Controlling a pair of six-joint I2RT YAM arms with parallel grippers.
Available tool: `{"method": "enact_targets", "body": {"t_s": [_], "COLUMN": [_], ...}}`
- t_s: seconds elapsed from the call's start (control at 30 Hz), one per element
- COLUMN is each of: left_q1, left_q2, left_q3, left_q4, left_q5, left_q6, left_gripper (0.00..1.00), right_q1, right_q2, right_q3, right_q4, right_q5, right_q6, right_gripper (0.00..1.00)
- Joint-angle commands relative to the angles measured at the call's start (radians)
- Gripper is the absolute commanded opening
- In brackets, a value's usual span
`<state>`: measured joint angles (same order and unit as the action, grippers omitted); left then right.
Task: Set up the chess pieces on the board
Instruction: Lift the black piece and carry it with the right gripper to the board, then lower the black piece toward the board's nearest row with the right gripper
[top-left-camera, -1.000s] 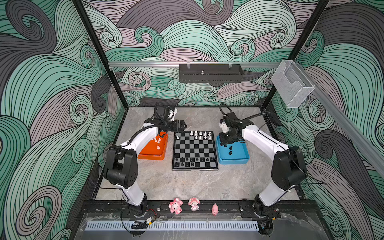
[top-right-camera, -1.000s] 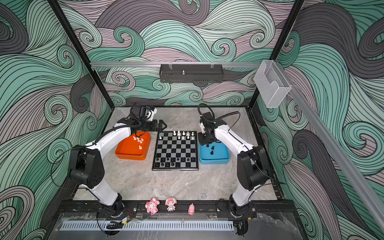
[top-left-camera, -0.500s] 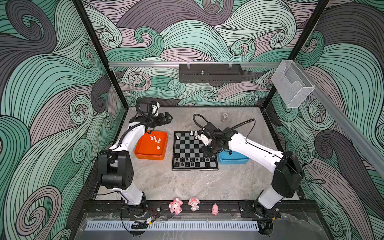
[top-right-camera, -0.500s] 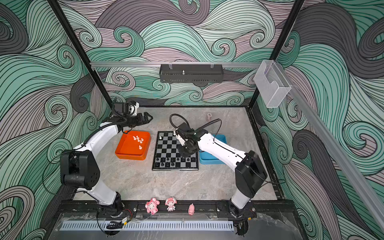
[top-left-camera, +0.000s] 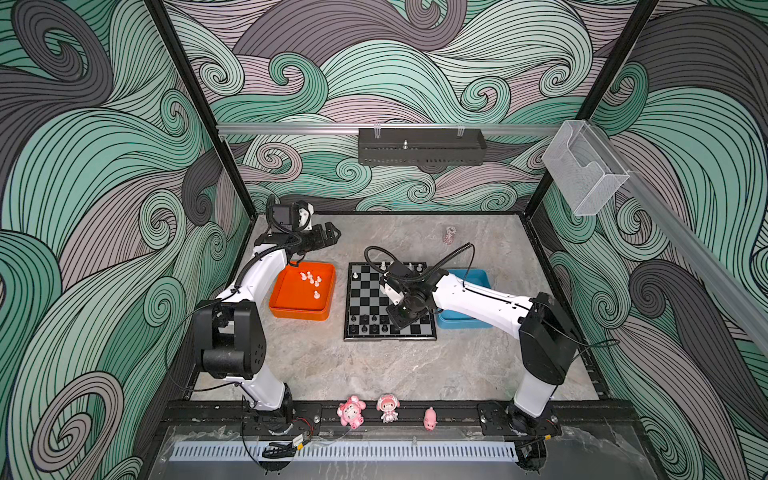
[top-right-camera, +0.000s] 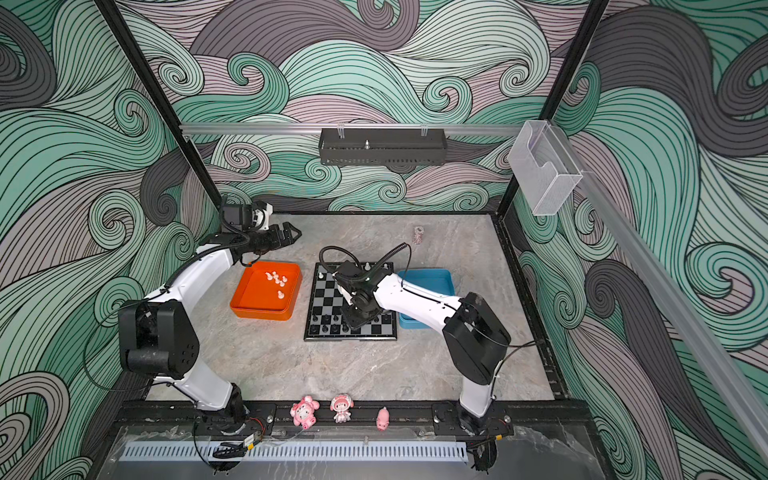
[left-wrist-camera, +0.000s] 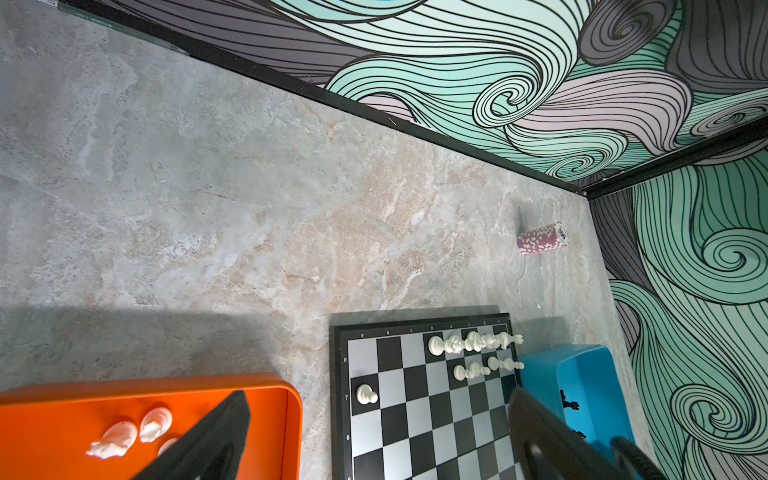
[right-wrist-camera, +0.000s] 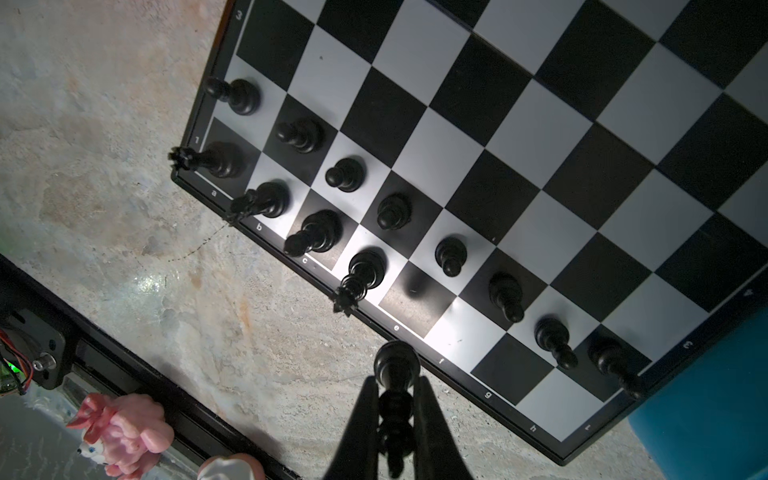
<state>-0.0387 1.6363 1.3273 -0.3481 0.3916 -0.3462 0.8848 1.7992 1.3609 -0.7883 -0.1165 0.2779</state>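
Note:
The board (top-left-camera: 365, 299) lies mid-table between two trays. White chess pieces (left-wrist-camera: 473, 343) stand along its far rows, and a lone white pawn (left-wrist-camera: 366, 394) stands apart. Black chess pieces (right-wrist-camera: 353, 174) fill most of the two near rows. My right gripper (right-wrist-camera: 395, 382) is shut on a black piece (right-wrist-camera: 395, 361), hanging over the board's near edge beside a bare edge-row square; in both top views it (top-left-camera: 399, 322) (top-right-camera: 353, 322) hovers above the near rows. My left gripper (top-left-camera: 332, 235) is open and empty, beyond the orange tray's far edge. Several white pieces (top-left-camera: 311, 279) lie in that tray.
The orange tray (top-left-camera: 291, 305) sits left of the board and the blue tray (top-left-camera: 469, 276) right of it, partly under my right arm, with black pieces (left-wrist-camera: 567, 401) inside. A pink chip stack (top-left-camera: 449, 235) lies near the back wall. Pink figurines (top-left-camera: 351, 411) stand on the front rail.
My right arm swung from the blue tray across to the board's near rows, carrying a black piece. My left arm drew back from over the orange tray toward the far left, still open.

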Motion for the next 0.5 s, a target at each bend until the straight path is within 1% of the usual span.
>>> {"method": "enact_targets", "body": {"t_s": [0.0,0.47], "left_q1": [0.010,0.013], "left_q2": [-0.024,-0.016], "left_q3": [0.005,0.004], "left_q4": [0.013,0.017], "left_q5": [0.018,0.026], "left_q6": [-0.005,-0.006], "left_gripper": [0.99,0.99], "right_q1": [0.005,0.003], "right_q2": [0.021,0.059], "right_q3": [0.010,0.015], "right_q4": [0.011,0.024], "right_q5": [0.000,0.021], "right_q6": [0.015,0.014], "right_gripper": [0.15,0.16]}}
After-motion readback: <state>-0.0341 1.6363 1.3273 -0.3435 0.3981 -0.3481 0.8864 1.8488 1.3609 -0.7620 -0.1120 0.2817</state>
